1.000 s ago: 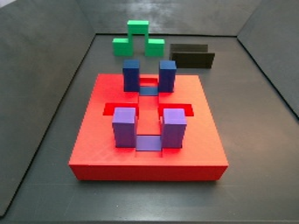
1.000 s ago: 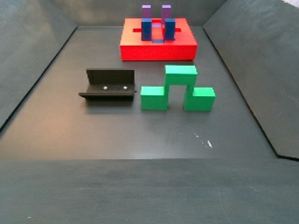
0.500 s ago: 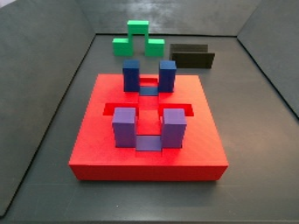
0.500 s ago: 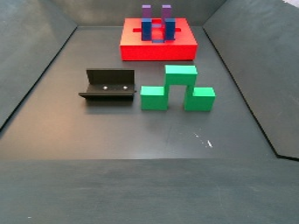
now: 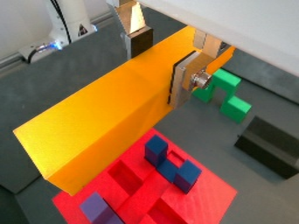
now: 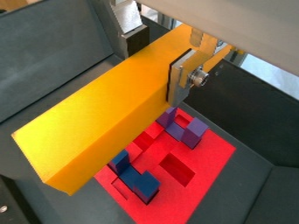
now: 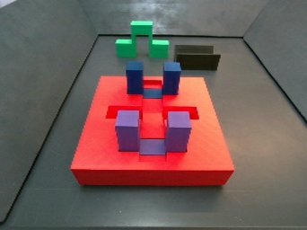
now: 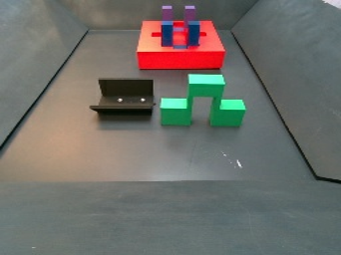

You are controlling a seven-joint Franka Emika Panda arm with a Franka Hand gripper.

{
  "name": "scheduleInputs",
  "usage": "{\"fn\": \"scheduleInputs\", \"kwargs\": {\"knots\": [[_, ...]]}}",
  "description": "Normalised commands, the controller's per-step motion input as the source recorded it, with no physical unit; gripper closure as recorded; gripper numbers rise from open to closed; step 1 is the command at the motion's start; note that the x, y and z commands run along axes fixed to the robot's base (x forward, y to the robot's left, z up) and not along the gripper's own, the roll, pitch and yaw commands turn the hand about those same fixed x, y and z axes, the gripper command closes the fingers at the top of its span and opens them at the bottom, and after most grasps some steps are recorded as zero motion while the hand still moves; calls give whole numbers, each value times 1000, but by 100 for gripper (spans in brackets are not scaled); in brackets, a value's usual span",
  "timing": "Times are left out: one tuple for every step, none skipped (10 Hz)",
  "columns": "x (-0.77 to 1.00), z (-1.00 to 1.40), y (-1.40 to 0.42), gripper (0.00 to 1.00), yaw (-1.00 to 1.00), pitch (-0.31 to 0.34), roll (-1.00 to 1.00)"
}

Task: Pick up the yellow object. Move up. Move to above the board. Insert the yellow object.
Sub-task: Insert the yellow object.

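Observation:
The yellow object (image 5: 105,131) (image 6: 105,114) is a long yellow-orange bar, and my gripper (image 5: 162,66) (image 6: 156,61) is shut on it near its middle, a silver finger pad (image 5: 184,80) (image 6: 177,77) pressed on each side. In both wrist views the bar hangs high above the board (image 5: 135,179) (image 6: 201,162), a red slab with recessed slots and pairs of blue blocks (image 5: 170,162) (image 6: 135,179) and purple blocks (image 5: 100,208) (image 6: 181,129). Both side views show the board (image 7: 96,148) (image 8: 173,58) but neither the gripper nor the bar.
Green blocks (image 7: 142,40) (image 8: 200,100) (image 5: 222,87) stand on the grey floor beyond the board. The dark fixture (image 7: 198,57) (image 8: 123,97) (image 5: 268,144) stands beside them. Grey walls ring the floor.

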Motion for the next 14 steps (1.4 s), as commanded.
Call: {"fn": "scheduleInputs", "kwargs": {"knots": [[866,-814,-160,100,0,131,33],[874,-920,-97,100,3,113,19],[826,-949,-111,100,23,91,33],[811,-951,-100,100,111,79,84],[654,-909,-86,100,174,77,114],[334,-900,-77,100,220,36,131],[97,-857,-154,100,154,44,177],[0,-831,-220,100,20,64,196],[-189,-791,-166,100,0,53,183],[-303,-489,-43,100,-83,46,69],[-254,-6,0,100,-126,0,0],[-211,0,0,100,-66,-20,-7],[-206,20,-17,100,-26,-37,-14],[-271,31,-97,100,0,-54,-24]]}}
